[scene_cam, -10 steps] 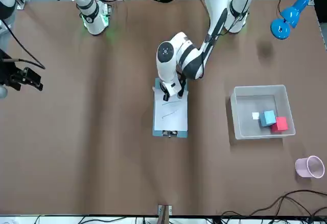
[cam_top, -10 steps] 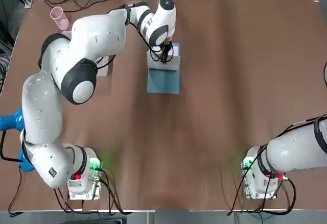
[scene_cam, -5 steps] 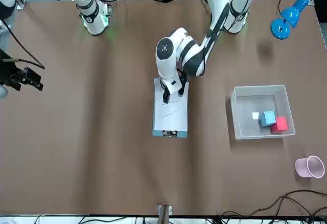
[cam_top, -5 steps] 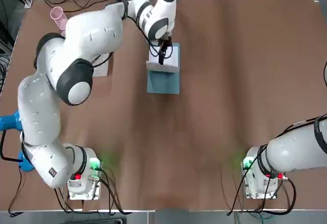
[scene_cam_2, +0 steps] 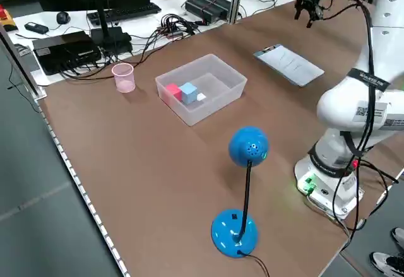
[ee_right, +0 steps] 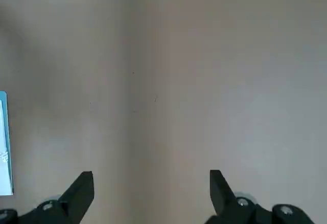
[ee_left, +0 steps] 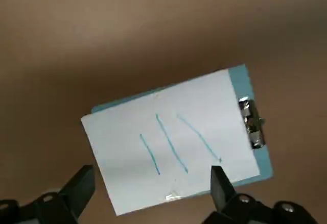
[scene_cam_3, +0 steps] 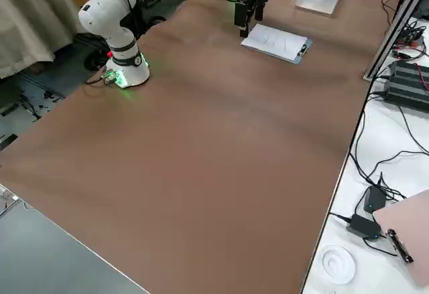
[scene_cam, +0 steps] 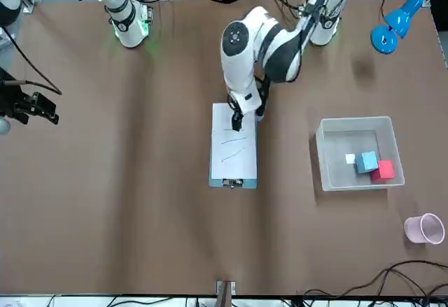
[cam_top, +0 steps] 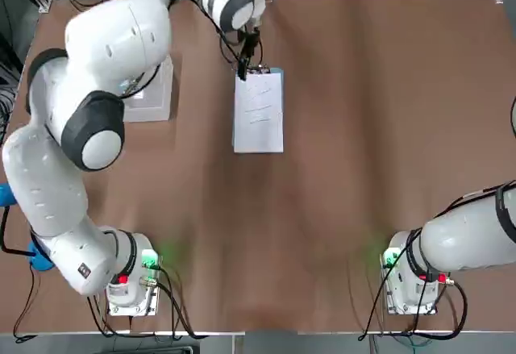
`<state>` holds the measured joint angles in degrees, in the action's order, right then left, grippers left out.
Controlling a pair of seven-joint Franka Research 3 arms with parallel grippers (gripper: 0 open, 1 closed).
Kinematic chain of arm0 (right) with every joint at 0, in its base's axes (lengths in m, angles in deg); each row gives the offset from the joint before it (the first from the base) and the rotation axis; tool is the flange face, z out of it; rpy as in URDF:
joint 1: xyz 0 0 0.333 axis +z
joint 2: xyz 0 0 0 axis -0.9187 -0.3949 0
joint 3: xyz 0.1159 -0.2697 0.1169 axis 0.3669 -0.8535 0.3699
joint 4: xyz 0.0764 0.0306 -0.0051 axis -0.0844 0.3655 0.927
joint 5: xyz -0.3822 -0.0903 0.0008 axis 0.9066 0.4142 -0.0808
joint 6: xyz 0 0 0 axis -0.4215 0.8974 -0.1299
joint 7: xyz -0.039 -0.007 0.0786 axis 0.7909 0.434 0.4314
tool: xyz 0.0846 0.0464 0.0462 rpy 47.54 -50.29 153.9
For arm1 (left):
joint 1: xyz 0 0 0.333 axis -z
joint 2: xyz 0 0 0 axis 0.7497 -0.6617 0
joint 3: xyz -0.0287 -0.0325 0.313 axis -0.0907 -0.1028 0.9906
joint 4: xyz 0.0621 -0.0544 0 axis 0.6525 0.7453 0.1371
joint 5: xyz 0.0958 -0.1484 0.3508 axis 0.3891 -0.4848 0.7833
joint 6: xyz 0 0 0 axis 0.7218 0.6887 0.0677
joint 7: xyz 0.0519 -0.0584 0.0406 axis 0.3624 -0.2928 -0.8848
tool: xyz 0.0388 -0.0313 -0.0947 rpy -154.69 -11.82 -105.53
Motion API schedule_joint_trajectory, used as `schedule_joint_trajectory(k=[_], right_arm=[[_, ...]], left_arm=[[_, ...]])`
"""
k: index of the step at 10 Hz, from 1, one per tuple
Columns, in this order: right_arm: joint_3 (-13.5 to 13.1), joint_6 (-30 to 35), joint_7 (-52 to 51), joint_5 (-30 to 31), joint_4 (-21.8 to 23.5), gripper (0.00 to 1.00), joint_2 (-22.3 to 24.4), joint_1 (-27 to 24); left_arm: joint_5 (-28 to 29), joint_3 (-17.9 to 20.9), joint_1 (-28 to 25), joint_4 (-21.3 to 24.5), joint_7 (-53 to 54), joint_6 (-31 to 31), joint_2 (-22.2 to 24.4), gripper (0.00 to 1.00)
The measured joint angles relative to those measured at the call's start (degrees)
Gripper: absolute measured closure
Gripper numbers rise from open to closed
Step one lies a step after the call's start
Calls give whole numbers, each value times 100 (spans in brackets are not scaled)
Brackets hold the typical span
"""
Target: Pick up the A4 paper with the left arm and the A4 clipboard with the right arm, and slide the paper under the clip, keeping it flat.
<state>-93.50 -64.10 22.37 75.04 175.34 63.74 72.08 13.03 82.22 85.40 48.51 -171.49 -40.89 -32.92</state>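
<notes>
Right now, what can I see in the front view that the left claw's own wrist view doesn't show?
Only the front view shows the clear bin with a blue cube and a red cube, the pink cup and the blue lamp.

Both views show both fingers of the left claw spread apart, with nothing between their tips.

Both show the paper lying on the light blue clipboard, its pen strokes, and the metal clip at one short end.
</notes>
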Motion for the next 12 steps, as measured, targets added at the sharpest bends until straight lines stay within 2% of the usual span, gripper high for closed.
schedule_joint_trajectory(k=[2,5,7,10,12], right_arm=[[-2,0,0,0,0,0,0,0],[-3,0,0,0,1,0,0,-1],[-5,-2,0,0,1,0,0,-2],[-5,-12,0,2,0,0,0,-1],[-10,-17,0,3,-2,0,0,-3]], left_arm=[[0,7,-398,-61,695,133,244,0],[0,5,-855,-74,1953,846,812,0],[-52,1,-1290,-69,2676,995,1015,0],[-193,-83,-2212,-72,4205,1156,1339,0],[-226,-260,-2982,-72,5831,1228,1611,0]])
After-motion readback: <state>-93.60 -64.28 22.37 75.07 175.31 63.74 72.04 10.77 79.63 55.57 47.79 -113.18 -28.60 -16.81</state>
